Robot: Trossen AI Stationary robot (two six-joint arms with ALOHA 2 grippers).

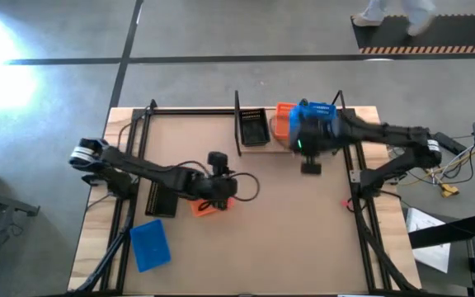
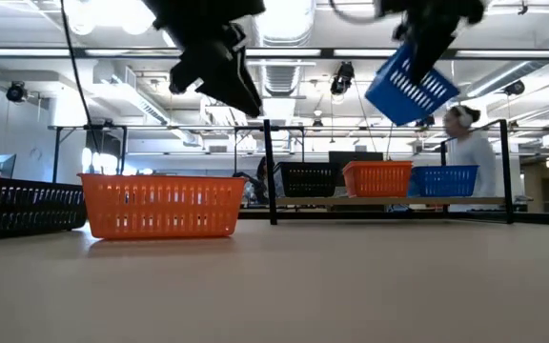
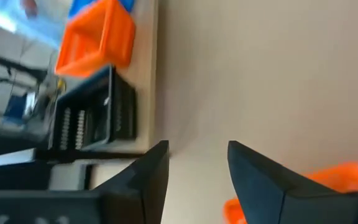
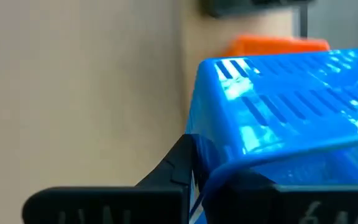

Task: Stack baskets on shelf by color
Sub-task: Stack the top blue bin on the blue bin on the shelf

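Observation:
My right gripper (image 1: 310,145) is shut on a blue basket (image 2: 410,83) and holds it tilted in the air above the shelf (image 2: 351,200) at the table's far edge. On the shelf's plank stand a black basket (image 2: 308,178), an orange basket (image 2: 377,178) and a blue basket (image 2: 443,179) side by side. My left gripper (image 3: 197,165) is open and hangs above an orange basket (image 2: 160,205) that rests on the table near its middle. A black basket (image 1: 162,199) and a blue basket (image 1: 149,244) also sit on the table at the left. My right gripper pinches the blue basket by one slotted side wall near a corner (image 4: 205,163). A dark finger (image 4: 176,168) lies outside the wall; the other is hidden by the basket. The basket is lifted clear, tilted, above the shelf's right part.
Black metal uprights (image 2: 271,171) frame the shelf and rails run along the table's left and right sides (image 1: 130,190). Bare tabletop lies in the middle and near side (image 1: 287,239). A person (image 2: 465,143) stands in the room beyond the shelf.

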